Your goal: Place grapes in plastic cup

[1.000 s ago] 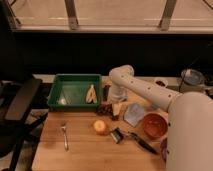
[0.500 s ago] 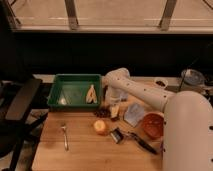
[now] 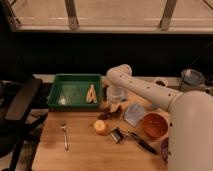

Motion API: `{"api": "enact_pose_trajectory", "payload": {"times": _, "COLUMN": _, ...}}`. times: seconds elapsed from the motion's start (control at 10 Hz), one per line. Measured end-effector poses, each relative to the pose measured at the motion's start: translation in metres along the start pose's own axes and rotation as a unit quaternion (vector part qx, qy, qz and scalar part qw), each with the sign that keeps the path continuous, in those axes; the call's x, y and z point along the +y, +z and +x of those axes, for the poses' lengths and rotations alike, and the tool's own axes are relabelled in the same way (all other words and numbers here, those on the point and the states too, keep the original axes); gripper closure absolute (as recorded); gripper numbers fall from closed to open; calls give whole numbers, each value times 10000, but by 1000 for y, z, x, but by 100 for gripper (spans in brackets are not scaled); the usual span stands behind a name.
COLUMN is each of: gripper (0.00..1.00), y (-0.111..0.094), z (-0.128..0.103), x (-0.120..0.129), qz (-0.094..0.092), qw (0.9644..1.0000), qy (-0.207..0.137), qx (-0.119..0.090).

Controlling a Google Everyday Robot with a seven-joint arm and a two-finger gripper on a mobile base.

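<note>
The grapes, a small dark red cluster, lie on the wooden table just in front of the green tray. My gripper hangs low from the white arm, right above and slightly right of the grapes. The light blue plastic cup sits just to the right of the gripper, between the grapes and the orange bowl; it looks tilted.
A green tray holding a pale banana-like piece stands behind left. A round orange fruit, a dark block and a black tool lie in front. A fork lies at left. A black chair stands beside the table.
The arm's upper part has barely moved. The gripper has stayed low by the grapes and the cup. Nothing else on the table has moved.
</note>
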State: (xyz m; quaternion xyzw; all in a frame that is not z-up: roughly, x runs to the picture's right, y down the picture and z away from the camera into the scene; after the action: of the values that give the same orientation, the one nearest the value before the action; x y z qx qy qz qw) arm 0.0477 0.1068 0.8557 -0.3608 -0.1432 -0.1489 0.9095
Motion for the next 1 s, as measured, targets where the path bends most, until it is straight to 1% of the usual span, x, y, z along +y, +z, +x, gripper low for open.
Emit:
{"api": "enact_pose_trajectory", "payload": {"times": 0.2, "gripper": 100, "y": -23, "z": 1, "x": -4, "qz": 161, "qw": 9998, "qy": 32, "qx": 85}}
{"api": "enact_pose_trajectory", "payload": {"times": 0.4, "gripper": 100, "y": -53, "z": 10, "x": -7, "qz": 385, "qw": 9989, "qy": 146, "qx": 222}}
{"api": "enact_pose_trajectory", "payload": {"times": 0.6, "gripper": 100, "y": -86, "z": 24, "x": -11, "qz": 649, "qw": 9969, "qy": 322, "qx": 318}}
{"api": "enact_pose_trajectory", "payload": {"times": 0.7, "gripper": 100, "y": -109, "z": 40, "x": -9, "qz": 806, "qw": 9948, "qy": 492, "qx": 395}}
{"api": "enact_pose_trajectory", "payload": {"times": 0.8, "gripper": 100, "y": -123, "z": 53, "x": -5, "qz": 855, "qw": 9933, "qy": 617, "qx": 467}}
{"api": "enact_pose_trajectory", "payload": {"times": 0.9, "gripper": 100, "y": -141, "z": 71, "x": -1, "qz": 959, "qw": 9906, "qy": 807, "qx": 543}}
{"api": "enact_pose_trajectory", "payload": {"times": 1.0, "gripper": 100, "y": -155, "z": 92, "x": 5, "qz": 1012, "qw": 9879, "qy": 1014, "qx": 601}}
